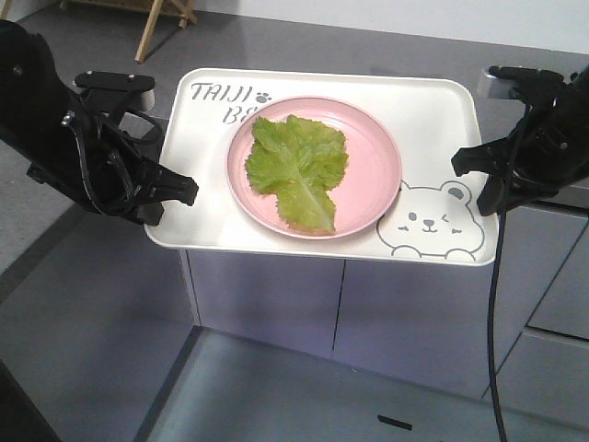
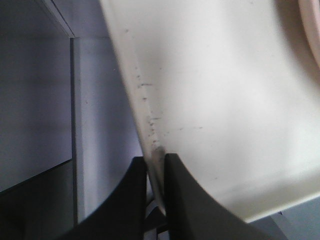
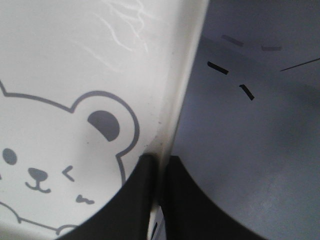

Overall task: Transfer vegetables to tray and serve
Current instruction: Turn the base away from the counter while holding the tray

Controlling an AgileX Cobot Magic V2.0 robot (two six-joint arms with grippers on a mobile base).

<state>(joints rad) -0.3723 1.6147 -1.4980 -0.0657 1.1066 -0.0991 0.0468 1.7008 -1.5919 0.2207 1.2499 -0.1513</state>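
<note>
The cream-white tray (image 1: 433,120) with grey lettering and a winking bear drawing hangs in the air in front of a grey counter, held at both short edges. A round pink plate (image 1: 373,175) rests on it, and the green lettuce leaf, the vegetables (image 1: 296,166), lies flat on the plate. My left gripper (image 1: 187,191) is shut on the tray's left rim (image 2: 145,115), one finger on each side of it. On the opposite side my right gripper (image 1: 463,164) is shut on the right rim (image 3: 177,100), beside the bear's ear (image 3: 102,124).
Grey cabinet fronts (image 1: 368,322) and a grey floor (image 1: 83,341) lie below the tray. A counter edge with drawers (image 1: 552,304) stands at the right. Wooden furniture legs (image 1: 147,28) show at the far back left.
</note>
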